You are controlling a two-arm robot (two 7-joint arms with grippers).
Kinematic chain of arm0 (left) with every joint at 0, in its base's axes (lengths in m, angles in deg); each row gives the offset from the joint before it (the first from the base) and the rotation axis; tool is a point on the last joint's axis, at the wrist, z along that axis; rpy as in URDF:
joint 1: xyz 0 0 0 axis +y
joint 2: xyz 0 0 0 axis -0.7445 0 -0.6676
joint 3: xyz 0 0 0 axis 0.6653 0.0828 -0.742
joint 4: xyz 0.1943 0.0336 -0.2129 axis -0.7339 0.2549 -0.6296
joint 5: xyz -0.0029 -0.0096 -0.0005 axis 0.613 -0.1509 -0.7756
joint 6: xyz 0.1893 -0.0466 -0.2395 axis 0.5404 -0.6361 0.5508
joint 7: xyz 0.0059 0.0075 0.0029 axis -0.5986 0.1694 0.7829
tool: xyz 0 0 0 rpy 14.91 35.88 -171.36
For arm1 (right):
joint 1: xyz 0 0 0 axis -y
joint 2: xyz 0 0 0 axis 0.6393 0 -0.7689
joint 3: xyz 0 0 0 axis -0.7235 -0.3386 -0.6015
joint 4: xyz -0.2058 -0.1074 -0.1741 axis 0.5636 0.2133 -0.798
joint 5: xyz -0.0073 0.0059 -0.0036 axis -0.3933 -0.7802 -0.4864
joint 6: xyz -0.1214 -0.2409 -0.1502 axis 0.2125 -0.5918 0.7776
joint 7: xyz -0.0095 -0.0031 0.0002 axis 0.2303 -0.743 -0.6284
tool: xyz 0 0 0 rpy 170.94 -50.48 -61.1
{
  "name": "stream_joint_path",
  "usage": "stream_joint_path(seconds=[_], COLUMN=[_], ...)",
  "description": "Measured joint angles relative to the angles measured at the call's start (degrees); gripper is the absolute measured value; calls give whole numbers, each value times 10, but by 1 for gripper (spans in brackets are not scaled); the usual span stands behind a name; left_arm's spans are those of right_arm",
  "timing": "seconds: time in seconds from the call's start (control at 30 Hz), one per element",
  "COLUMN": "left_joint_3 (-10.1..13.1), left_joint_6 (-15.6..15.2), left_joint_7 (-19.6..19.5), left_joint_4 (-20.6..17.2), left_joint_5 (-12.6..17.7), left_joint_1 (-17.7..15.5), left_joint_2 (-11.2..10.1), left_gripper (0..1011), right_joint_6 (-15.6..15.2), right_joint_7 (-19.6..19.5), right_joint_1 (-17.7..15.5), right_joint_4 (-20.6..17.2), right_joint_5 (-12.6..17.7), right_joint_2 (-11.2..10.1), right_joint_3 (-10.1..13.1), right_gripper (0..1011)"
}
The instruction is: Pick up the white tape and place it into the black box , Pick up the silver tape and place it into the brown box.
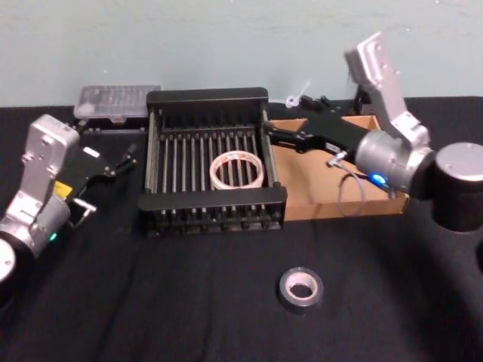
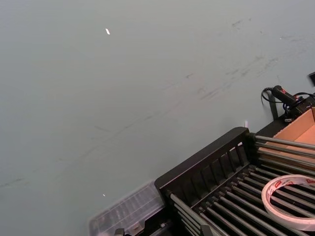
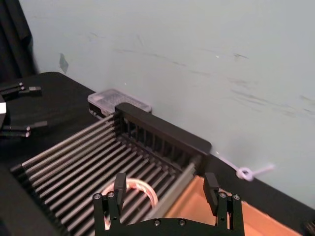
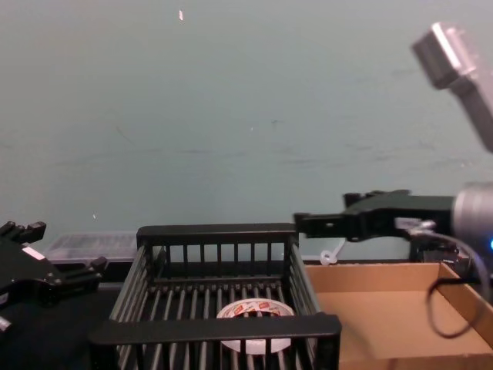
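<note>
The white tape [image 1: 236, 186] [image 4: 256, 311] [image 2: 269, 201] lies flat on the barred floor of the black box [image 1: 207, 98] [image 4: 216, 330], towards its right side. The silver tape [image 1: 312, 280] lies flat on the black table in front of the boxes, apart from both grippers. The brown box [image 1: 317, 188] [image 4: 385, 316] stands right against the crate's right side. My right gripper [image 1: 269, 130] [image 3: 165, 189] [image 4: 308, 224] hovers open with nothing in it above the brown box's left end, by the crate's right rim. My left gripper [image 1: 124, 160] [image 4: 58, 250] is open to the left of the crate.
A clear plastic case [image 1: 117, 100] [image 2: 128, 211] sits behind the crate's back left corner. A white zip tie [image 1: 296, 96] and some cables lie behind the brown box, near the pale wall. Bare black table stretches along the front around the silver roll.
</note>
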Motion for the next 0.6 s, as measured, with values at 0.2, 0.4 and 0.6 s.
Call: stream_joint_path(seconds=[0.2, 0.4, 0.6], left_joint_3=[0, 0, 0], left_joint_6=[0, 0, 0], left_joint_7=[0, 0, 0], left_joint_4=[0, 0, 0], left_joint_5=[0, 0, 0], left_joint_1=[0, 0, 0], left_joint_2=[0, 0, 0], left_gripper=[1001, 1001, 1001], right_joint_6=[-34, -73, -113], right_joint_7=[-2, 1, 2], right_joint_1=[-42, -86, -137], right_joint_4=[-67, -127, -187], right_joint_5=[17, 41, 68], right_joint_2=[-42, -83, -126], right_joint_3=[22, 40, 59], right_gripper=[1002, 1002, 1002])
